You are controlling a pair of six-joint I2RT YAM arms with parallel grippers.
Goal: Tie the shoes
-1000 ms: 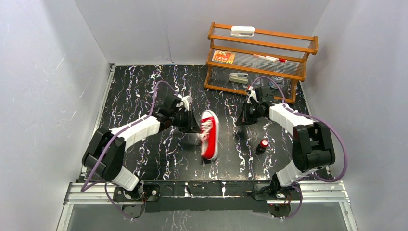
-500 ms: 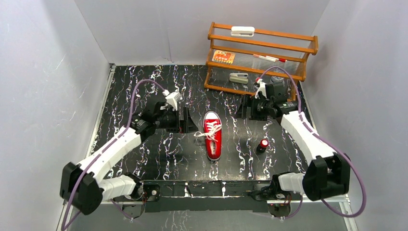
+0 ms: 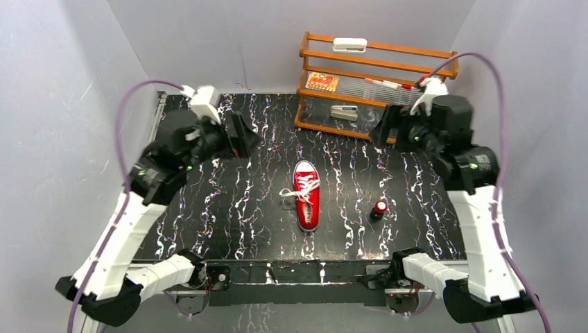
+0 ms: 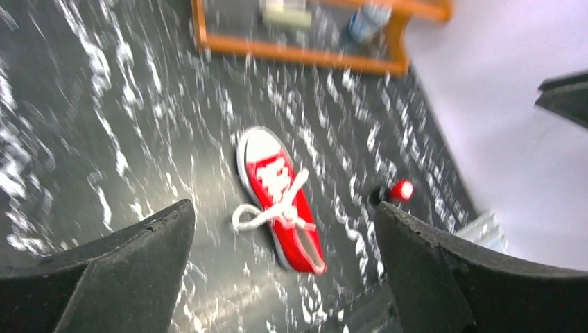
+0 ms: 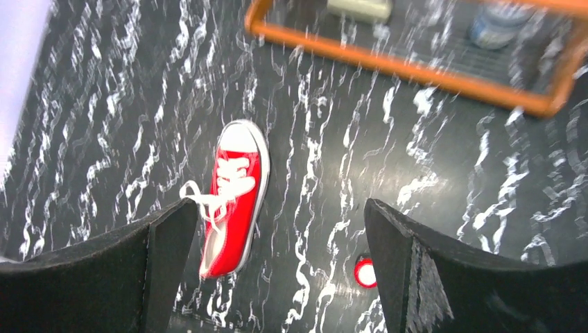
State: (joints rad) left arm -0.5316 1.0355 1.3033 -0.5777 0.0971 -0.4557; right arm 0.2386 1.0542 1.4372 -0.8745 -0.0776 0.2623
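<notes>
The shoe (image 3: 306, 195) stands mid-table (image 3: 222, 208), likely light, soft canvas. Its limp laces (image 3: 295, 193) are the hold, though thin and slippery. Left end effector (image 3: 243, 134) and right end effector (image 3: 385, 132) hang high, both wide and empty.

Both arms are standing tall, with their wrists held high. The left arm (image 3: 125, 229) is angling up from its base, bending inward at the elbow. The left gripper (image 3: 243, 135) is pointing down toward the middle, its two black fingers spread wide and gripping nothing. The right arm (image 3: 482, 229) is mirroring this pose. The right gripper (image 3: 387, 130) is also pointing inward and down, its fingers spread wide and empty.
</notes>
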